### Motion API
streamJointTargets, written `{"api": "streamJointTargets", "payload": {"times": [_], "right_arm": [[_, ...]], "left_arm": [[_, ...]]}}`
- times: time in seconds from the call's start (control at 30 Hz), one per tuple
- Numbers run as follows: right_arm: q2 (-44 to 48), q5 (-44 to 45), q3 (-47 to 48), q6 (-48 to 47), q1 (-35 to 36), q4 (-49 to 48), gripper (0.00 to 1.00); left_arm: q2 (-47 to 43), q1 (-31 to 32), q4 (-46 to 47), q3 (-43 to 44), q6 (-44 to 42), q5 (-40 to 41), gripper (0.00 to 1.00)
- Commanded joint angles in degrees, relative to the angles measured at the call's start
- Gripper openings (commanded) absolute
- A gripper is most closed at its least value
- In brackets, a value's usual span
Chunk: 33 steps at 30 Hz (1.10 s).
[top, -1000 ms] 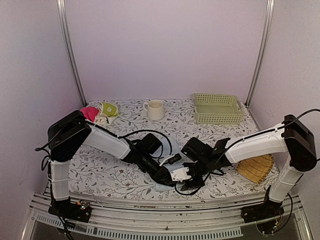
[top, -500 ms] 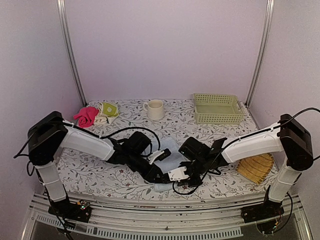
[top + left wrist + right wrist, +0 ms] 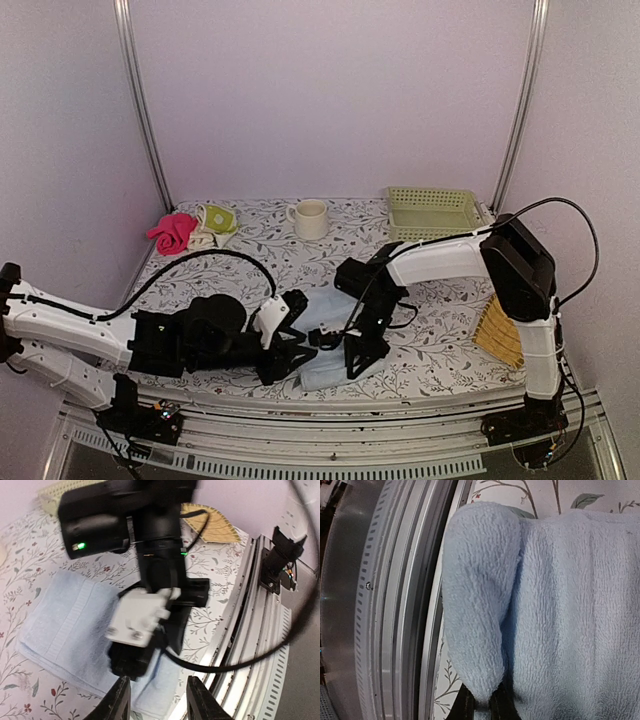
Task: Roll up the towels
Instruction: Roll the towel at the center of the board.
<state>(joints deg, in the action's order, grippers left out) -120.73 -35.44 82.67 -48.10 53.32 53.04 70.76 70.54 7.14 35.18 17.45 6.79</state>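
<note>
A booth with pale walls (image 3: 330,100) encloses a table (image 3: 440,340) covered in a cloth printed with leaves and small flowers. A grooved metal rail (image 3: 330,440) runs along the table's near edge. Two arms reach to the front centre, where the blue towel (image 3: 325,310) lies folded on the cloth, with its near end at the table edge just beside the rail. The right gripper (image 3: 357,362) points down at that near end. In the right wrist view its fingers are closed on a raised fold of the blue terry pile. The left gripper (image 3: 292,338) is raised just to the left of the towel. In the left wrist view its two fingers (image 3: 121,700) stand apart with nothing held between them, and the towel's edge lies below. The patterned towel (image 3: 215,220), yellow-green and cream, sits crumpled at the back left, touching a pink cloth (image 3: 172,230). Counted: two towels, one pink cloth, one cream mug (image 3: 311,218) at the back centre, one pale green basket (image 3: 435,217) at the back right, and one woven tray (image 3: 510,335) at the right edge, partly hidden by the right arm.
</note>
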Motion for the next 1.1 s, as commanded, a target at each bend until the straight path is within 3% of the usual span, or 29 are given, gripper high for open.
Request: {"api": "streamJointTargets", "payload": {"times": [0.0, 0.13, 0.3, 0.4, 0.5, 0.63, 0.97, 1.07], "right_arm": [[-9.93, -5.41, 6.7, -2.1, -3.48, 13.3, 0.04], [-16.05, -7.75, 10.58, -2.96, -4.83, 16.83, 0.04], [-17.42, -7.14, 10.76, -1.78, -4.98, 16.11, 0.04], [-17.3, -7.02, 10.58, -1.43, -4.93, 15.97, 0.05], [-17.41, -7.01, 10.41, -1.15, -4.95, 16.0, 0.05], [-17.45, -7.1, 10.31, -0.65, -4.96, 16.04, 0.05], [-17.68, -7.16, 10.14, -0.07, -4.98, 15.99, 0.05], [-17.95, -7.29, 10.22, 0.1, -4.95, 15.82, 0.05]], "left_arm": [[-2.12, 8.03, -2.51, -1.19, -2.39, 19.37, 0.41], [0.47, 8.4, 0.45, -3.29, -4.53, 15.95, 0.39], [7.9, 8.45, 3.23, -2.16, -11.16, 13.36, 0.37], [13.63, 8.62, 2.8, 2.23, -15.11, 9.86, 0.39], [20.34, 8.62, 0.02, 7.84, -17.02, 12.51, 0.45], [27.03, 9.02, -2.69, 13.03, -20.04, 12.08, 0.45], [33.02, 9.46, -3.89, 16.04, -22.51, 10.67, 0.41], [33.77, 9.75, -4.45, 16.08, -22.62, 10.94, 0.35]]}}
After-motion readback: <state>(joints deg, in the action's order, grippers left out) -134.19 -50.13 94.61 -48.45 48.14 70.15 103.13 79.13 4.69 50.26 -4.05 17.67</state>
